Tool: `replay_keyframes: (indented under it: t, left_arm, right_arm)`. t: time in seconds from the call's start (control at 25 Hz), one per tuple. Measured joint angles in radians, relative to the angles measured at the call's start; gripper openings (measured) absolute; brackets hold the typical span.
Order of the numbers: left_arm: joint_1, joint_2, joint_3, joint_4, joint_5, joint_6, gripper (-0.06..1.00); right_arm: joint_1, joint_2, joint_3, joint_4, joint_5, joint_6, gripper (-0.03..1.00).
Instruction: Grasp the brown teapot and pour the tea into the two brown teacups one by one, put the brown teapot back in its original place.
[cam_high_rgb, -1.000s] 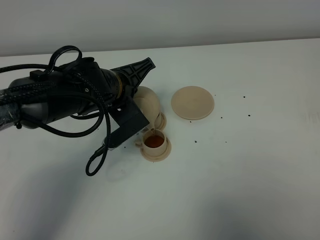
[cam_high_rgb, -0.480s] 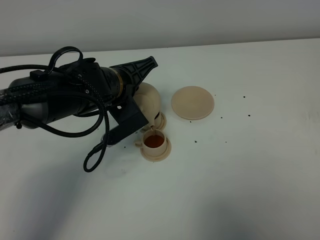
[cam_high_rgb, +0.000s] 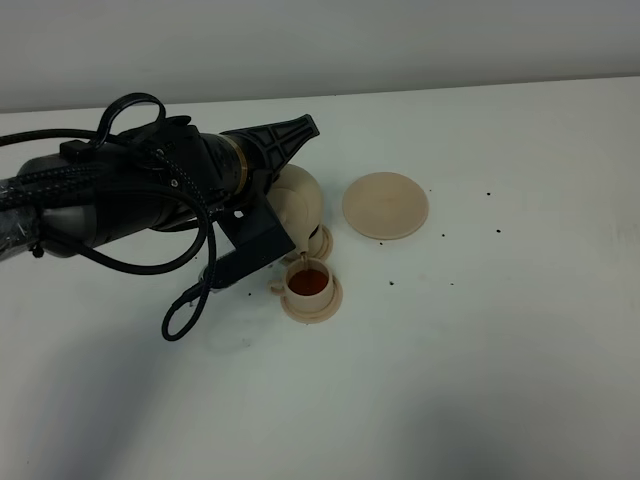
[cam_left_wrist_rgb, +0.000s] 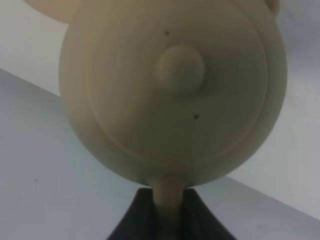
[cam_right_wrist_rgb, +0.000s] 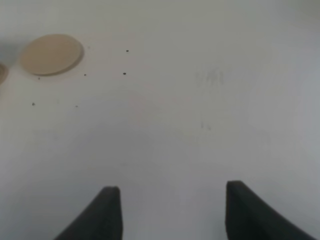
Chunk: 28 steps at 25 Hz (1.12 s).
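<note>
Teapot (cam_high_rgb: 297, 200) tipped, spout over near cup (cam_high_rgb: 309, 284) | left hand (cam_left_wrist_rgb: 165, 220) clamps its handle | right hand (cam_right_wrist_rgb: 170, 210) half open, empty

Teapot (cam_high_rgb: 298, 200), cup (cam_high_rgb: 308, 285) and bare saucer (cam_high_rgb: 385, 205): plain beige-tan. Liquid in the cup: reddish-brown. Surface (cam_high_rgb: 480, 350): white with scattered dark specks. Left arm (cam_high_rgb: 130, 195): black.
</note>
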Motion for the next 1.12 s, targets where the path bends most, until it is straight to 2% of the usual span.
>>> replay_keyframes:
  t: [1.12]
  left_arm:
    - [0.0,0.0,0.0,0.0,-0.018,0.07,0.15]
  right_arm:
    - [0.0,0.0,0.0,0.0,0.0,0.0,0.49]
